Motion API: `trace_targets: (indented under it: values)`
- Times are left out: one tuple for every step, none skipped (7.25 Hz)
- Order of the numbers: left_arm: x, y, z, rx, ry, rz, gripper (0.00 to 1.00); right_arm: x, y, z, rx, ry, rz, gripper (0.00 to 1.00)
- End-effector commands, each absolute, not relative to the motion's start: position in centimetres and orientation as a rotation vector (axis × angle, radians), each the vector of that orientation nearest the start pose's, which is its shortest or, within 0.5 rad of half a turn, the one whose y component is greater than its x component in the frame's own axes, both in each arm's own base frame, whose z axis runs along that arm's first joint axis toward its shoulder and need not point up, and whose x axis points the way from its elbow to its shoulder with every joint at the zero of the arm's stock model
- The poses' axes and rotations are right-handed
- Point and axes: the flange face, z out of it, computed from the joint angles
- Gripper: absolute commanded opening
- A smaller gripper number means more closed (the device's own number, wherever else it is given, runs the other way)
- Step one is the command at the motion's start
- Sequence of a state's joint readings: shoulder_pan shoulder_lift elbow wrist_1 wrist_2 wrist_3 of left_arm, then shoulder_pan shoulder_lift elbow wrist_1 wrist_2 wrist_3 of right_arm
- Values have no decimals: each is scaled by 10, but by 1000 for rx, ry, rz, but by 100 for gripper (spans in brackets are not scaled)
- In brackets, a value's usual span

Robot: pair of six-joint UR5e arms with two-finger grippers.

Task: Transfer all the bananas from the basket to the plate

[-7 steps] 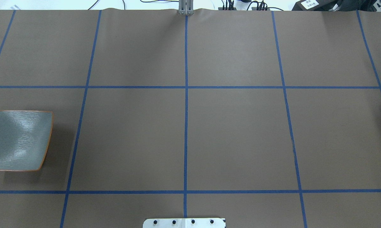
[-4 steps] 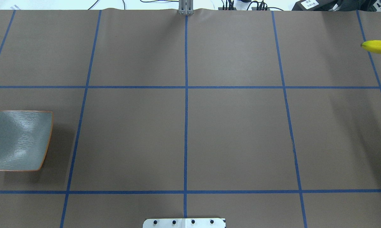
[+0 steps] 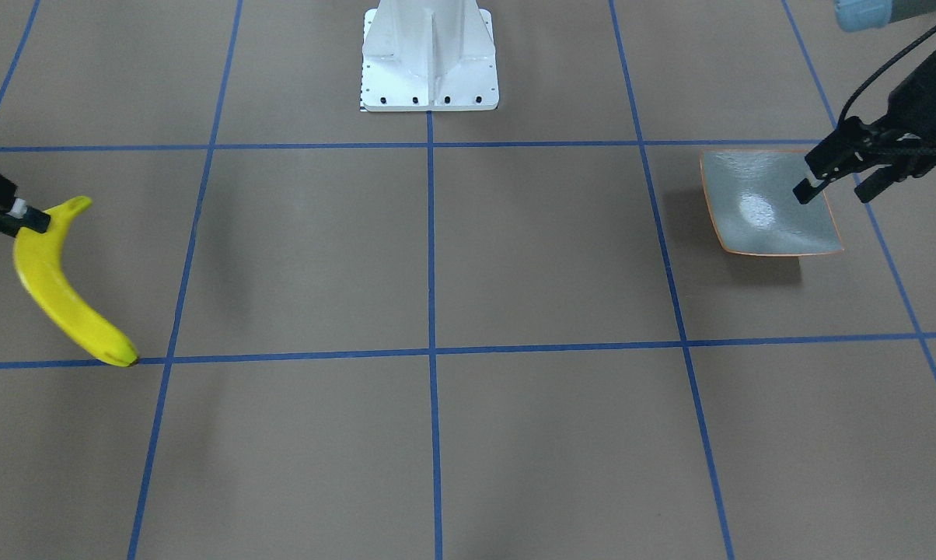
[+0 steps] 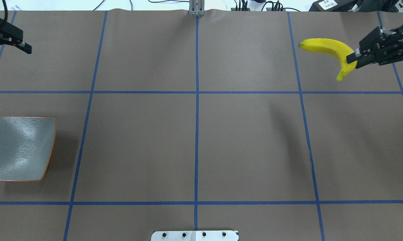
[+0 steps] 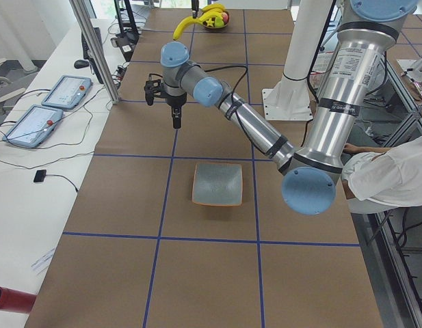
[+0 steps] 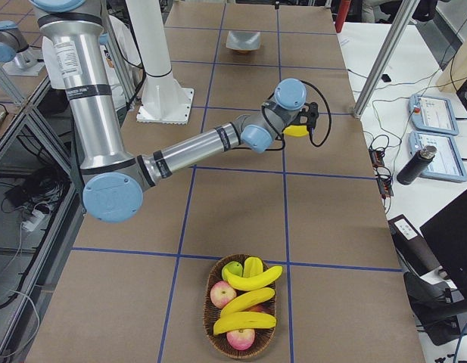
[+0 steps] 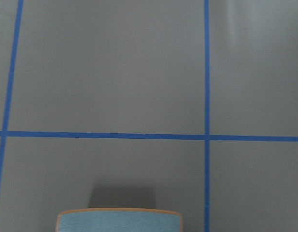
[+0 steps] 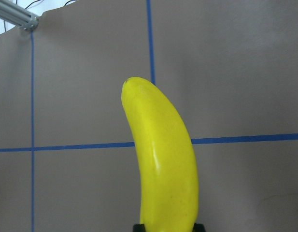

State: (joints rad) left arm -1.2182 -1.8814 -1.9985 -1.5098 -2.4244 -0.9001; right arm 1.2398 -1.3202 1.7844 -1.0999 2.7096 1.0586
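My right gripper (image 4: 352, 60) is shut on the stem end of a bright-yellow banana (image 4: 325, 47), held in the air over the table's far right. The same banana (image 3: 56, 288) hangs at the left edge of the front view and fills the right wrist view (image 8: 163, 159). The basket (image 6: 210, 287) at the table's right end holds more bananas (image 6: 248, 301). The grey-green plate (image 4: 20, 149) with an orange rim lies at the near left. My left gripper (image 4: 10, 55) hovers open and empty, farther out than the plate.
Apples (image 6: 223, 293) share the basket with the bananas. The white robot pedestal (image 3: 429, 62) stands at mid-table on the robot's side. A person's sleeve (image 5: 388, 178) shows beside the table. Tablets (image 6: 437, 113) and a bottle (image 6: 415, 165) sit beyond the far edge.
The banana came in from the right edge and moved left, with the right gripper now in view holding it. The left gripper has appeared at the top left. The plate has not moved.
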Motion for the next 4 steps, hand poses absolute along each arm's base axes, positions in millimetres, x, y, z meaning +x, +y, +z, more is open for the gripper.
trace_targets:
  values:
    - [190,-528,232,-75,1138,-259,99,-215,-531,269,-80,-1362,-15,0]
    - [212,-535,219,-110,1177,-308,99,-237,-524,248,-63,-1374,-70,0]
    - [217,-536,210,-164,1198,-394,99,-265,-513,232,6,-1381,-113,0]
    - [245,-531,187,-255,1206,-458,99,-295,-494,219,90,-1386,-118,0]
